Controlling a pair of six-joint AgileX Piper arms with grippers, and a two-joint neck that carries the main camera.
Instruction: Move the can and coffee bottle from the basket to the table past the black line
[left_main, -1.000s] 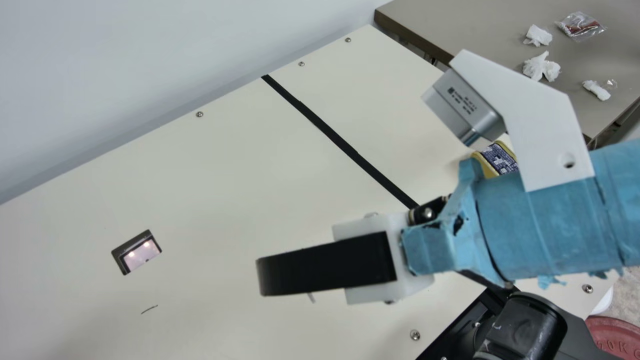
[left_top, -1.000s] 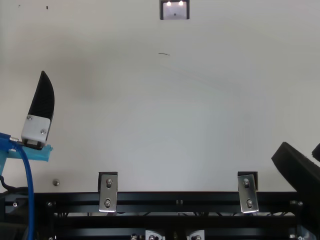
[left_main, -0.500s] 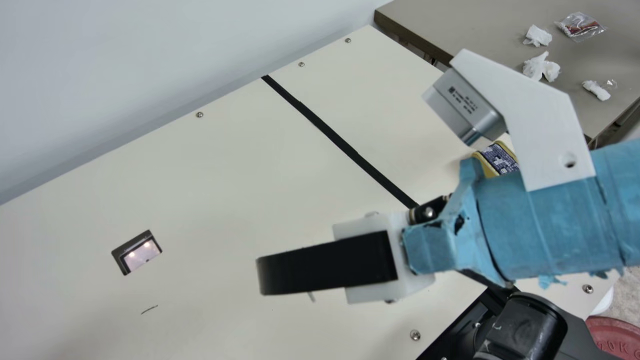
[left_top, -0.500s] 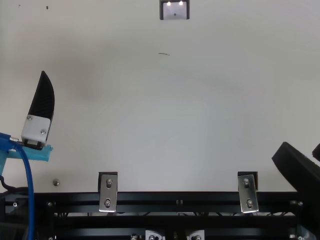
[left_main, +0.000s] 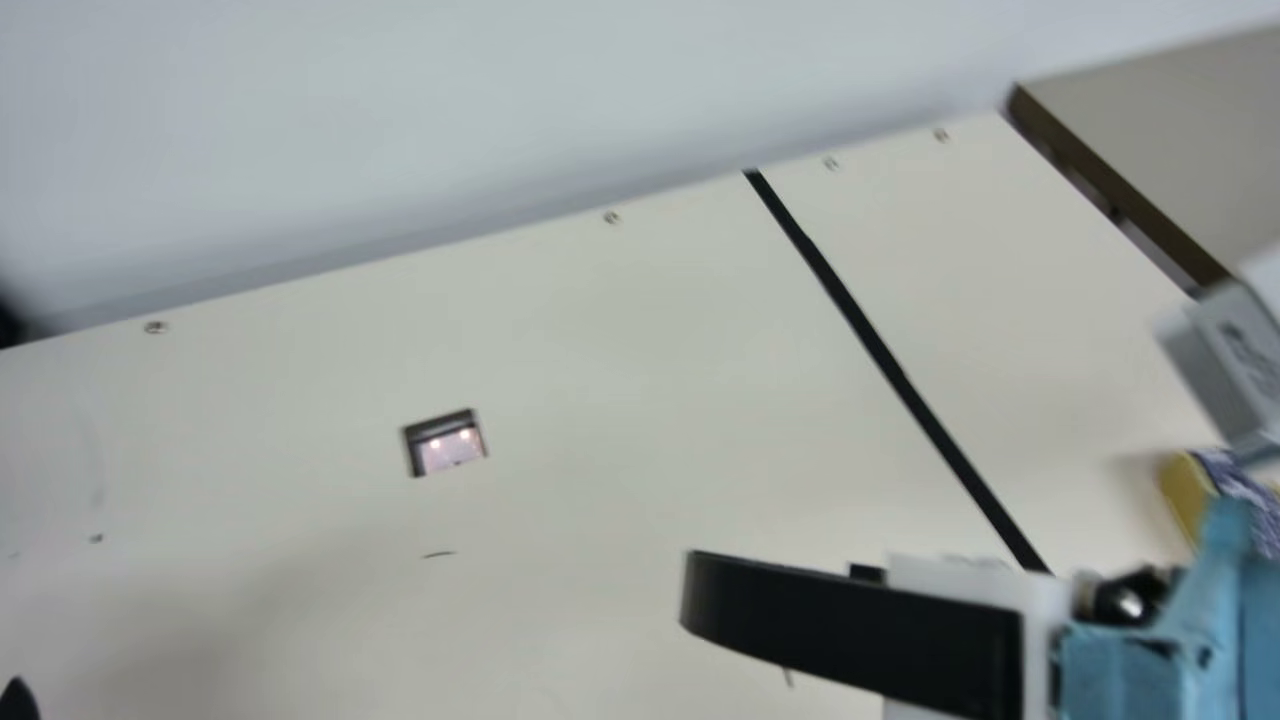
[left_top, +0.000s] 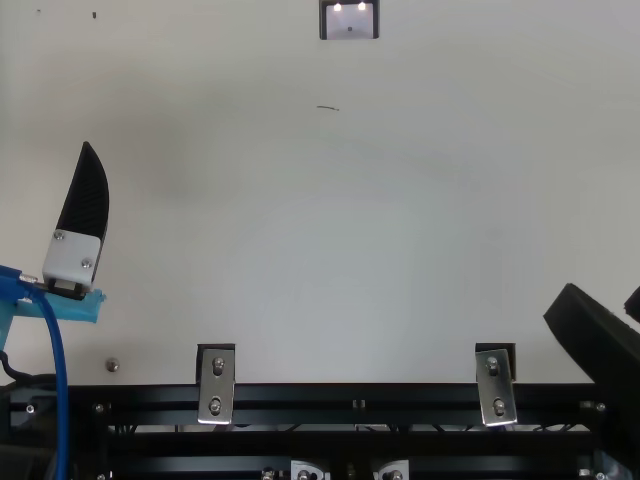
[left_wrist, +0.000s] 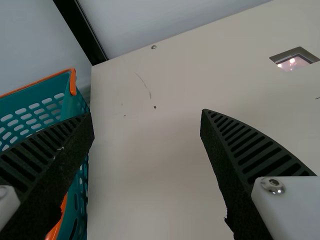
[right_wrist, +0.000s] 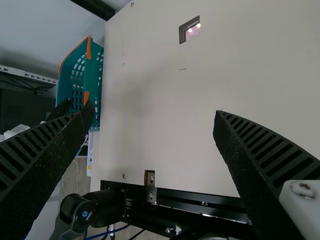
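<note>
The left gripper (left_top: 84, 208) is wide open above the table (left_main: 600, 400), and the right gripper (left_main: 850, 632) is wide open too. The green basket (left_wrist: 73, 102) with orange edges is at the table's left end. A yellow and blue thing (left_main: 1185, 492) sits past the black line (left_main: 880, 350); I can't tell what it is.
</note>
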